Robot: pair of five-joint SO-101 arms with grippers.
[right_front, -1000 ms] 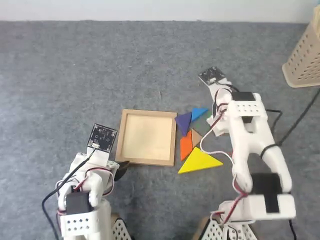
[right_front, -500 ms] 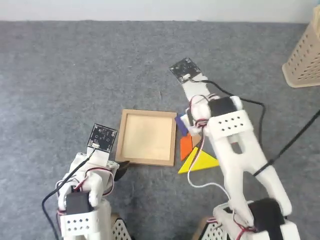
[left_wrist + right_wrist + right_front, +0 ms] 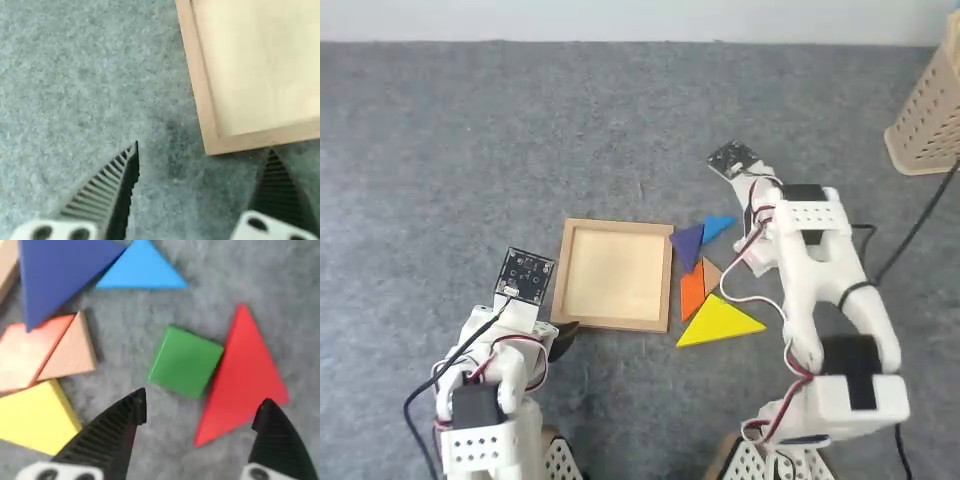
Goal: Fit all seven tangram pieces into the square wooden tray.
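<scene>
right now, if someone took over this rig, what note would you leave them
Left hand: open, holding nothing, by a corner of the wooden tray.
Right hand: open, holding nothing, above the green square and red triangle.
Pieces: all seven lie on the grey mat beside the tray, including the dark blue triangle, light blue triangle, orange piece, tan triangle and yellow triangle.
Done: nothing placed in the tray yet.
Left: fit all seven.
</scene>
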